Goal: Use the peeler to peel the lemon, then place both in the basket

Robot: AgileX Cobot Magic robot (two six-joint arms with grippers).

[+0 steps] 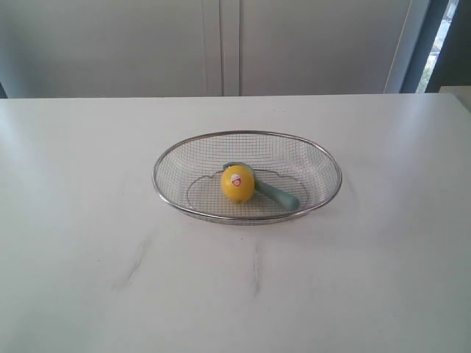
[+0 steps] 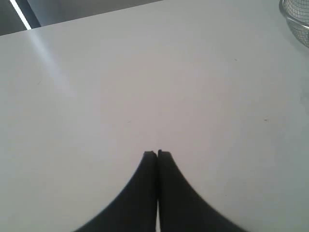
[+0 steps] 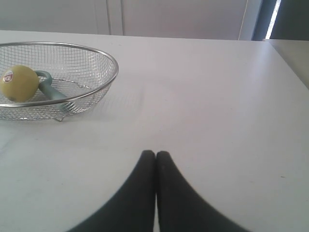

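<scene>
The yellow lemon (image 1: 238, 183) with its white-and-red sticker lies inside the silver wire basket (image 1: 176, 148), resting against the teal-handled peeler (image 1: 278, 194). From the right wrist, the lemon (image 3: 18, 83) and peeler (image 3: 49, 89) show in the basket (image 3: 110, 58), well away from my right gripper (image 3: 155, 153), which is shut and empty over bare table. My left gripper (image 2: 157, 153) is shut too, holding nothing, with only a sliver of the basket's rim (image 2: 286, 13) at the frame's corner. Neither arm shows in the exterior view.
The white table (image 1: 88, 220) carries faint grey scuff marks (image 1: 136, 261) in front of the basket. Pale cabinet doors (image 1: 221, 44) stand behind the table's far edge, and a window strip (image 1: 441, 37) is at the back right.
</scene>
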